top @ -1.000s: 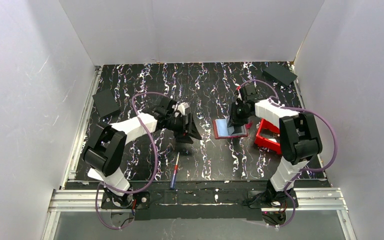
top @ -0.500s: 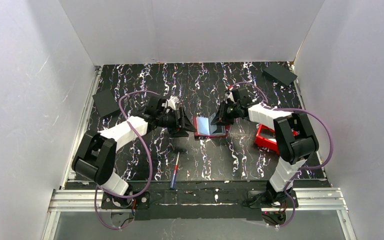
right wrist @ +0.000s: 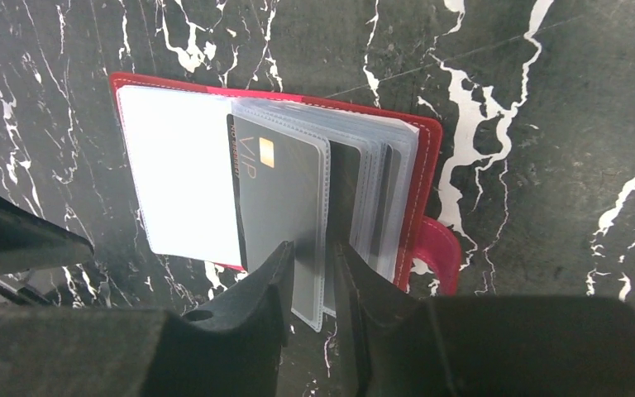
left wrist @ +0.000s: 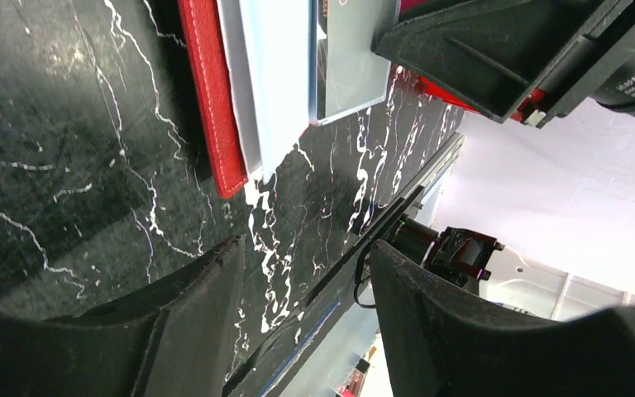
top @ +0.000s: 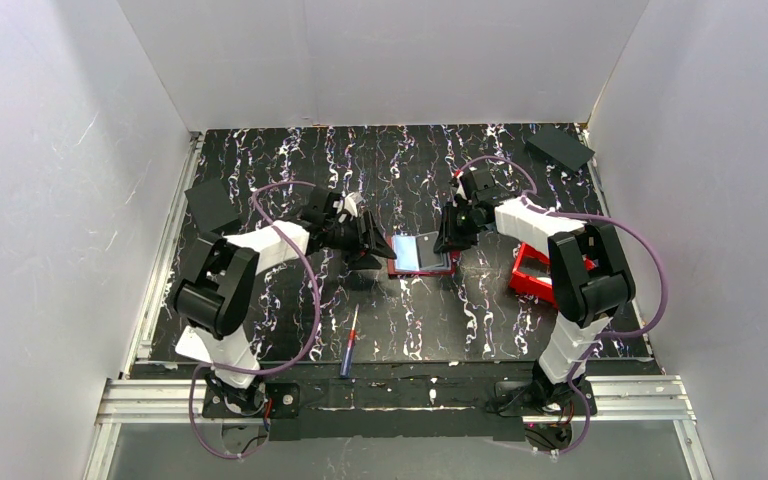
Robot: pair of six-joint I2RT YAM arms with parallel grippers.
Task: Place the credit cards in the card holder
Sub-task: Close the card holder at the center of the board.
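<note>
Task's thing: small red folding card holder (top: 420, 254), lying open and flat on the black marbled worktop (top: 290, 160); it sits between the two hands
Right hand (right wrist: 314, 252): directly over the holder's near edge; fingers a narrow gap apart, with the lower end of a clear plastic sleeve showing flat through the gap; no pinch on it is visible
Left hand (left wrist: 306, 248): fingers wide apart with nothing between them; the holder's red cover (left wrist: 211, 107) lies just ahead of the fingertips, not touching
Nearer hand: the right, by my reading; it is on the holder already, while the left waits beside it
Axis: the open holder (right wrist: 430, 165) spreads crosswise to the right hand's fingers; the sleeves run lengthwise toward that hand, their short lower edges nearest the fingertips
Look of the holder: stitched red cover; a fan of clear sleeves stacked to one side; one pale page turned flat to the other; a red closing tab poking out beside the right finger
Card: a grey credit card (right wrist: 277, 190) with a gold chip and "VIP" lettering, seated in the top sleeve just ahead of the fingers
Loose cards: none that I can make out
Judgement: the coming move likely turns on parting or steadying that top sleeve
</note>
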